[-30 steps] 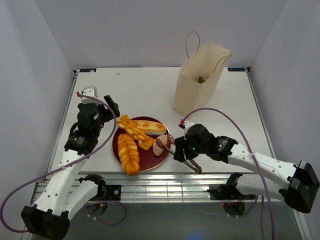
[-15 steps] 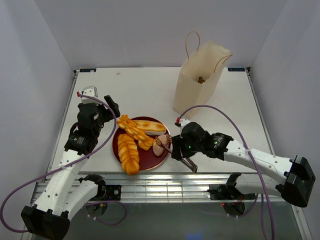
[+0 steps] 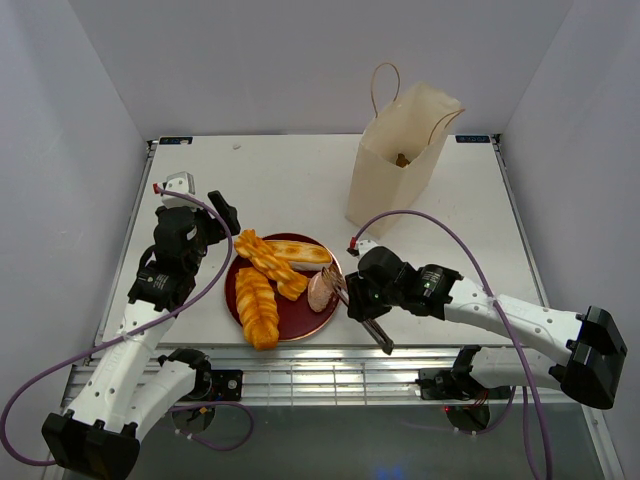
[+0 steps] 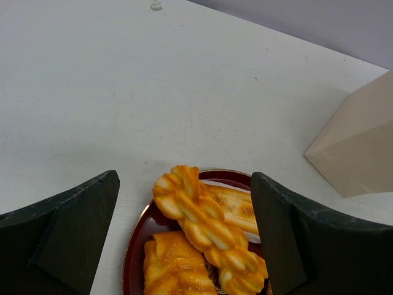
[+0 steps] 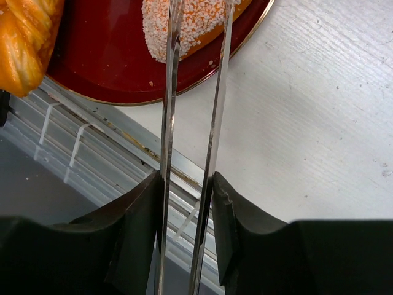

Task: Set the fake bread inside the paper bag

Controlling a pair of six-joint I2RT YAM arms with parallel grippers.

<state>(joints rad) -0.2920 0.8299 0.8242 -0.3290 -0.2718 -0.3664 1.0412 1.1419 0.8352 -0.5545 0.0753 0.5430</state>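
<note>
The fake bread lies on a dark red plate (image 3: 300, 315): a braided loaf (image 3: 268, 262), a flat golden loaf (image 3: 257, 308), a pale long roll (image 3: 300, 251) and a pinkish-brown piece (image 3: 320, 290). My right gripper (image 3: 362, 300) is shut on metal tongs (image 5: 212, 144), whose two arms reach over the pinkish-brown piece (image 5: 196, 21) at the plate's right rim. My left gripper (image 3: 215, 222) is open and empty above the table, left of the plate; the braided loaf (image 4: 206, 221) shows between its fingers. The paper bag (image 3: 398, 160) stands open at the back right, a brown piece inside.
The table's near edge and metal rail (image 3: 330, 365) run just below the plate. The bag's corner (image 4: 362, 147) shows at the right of the left wrist view. Grey walls close in the table on three sides.
My right gripper has stayed almost in place beside the plate with the tongs. The tong tips have closed together above the right edge of the pinkish-brown piece, which now stands more upright. The left arm has not moved.
</note>
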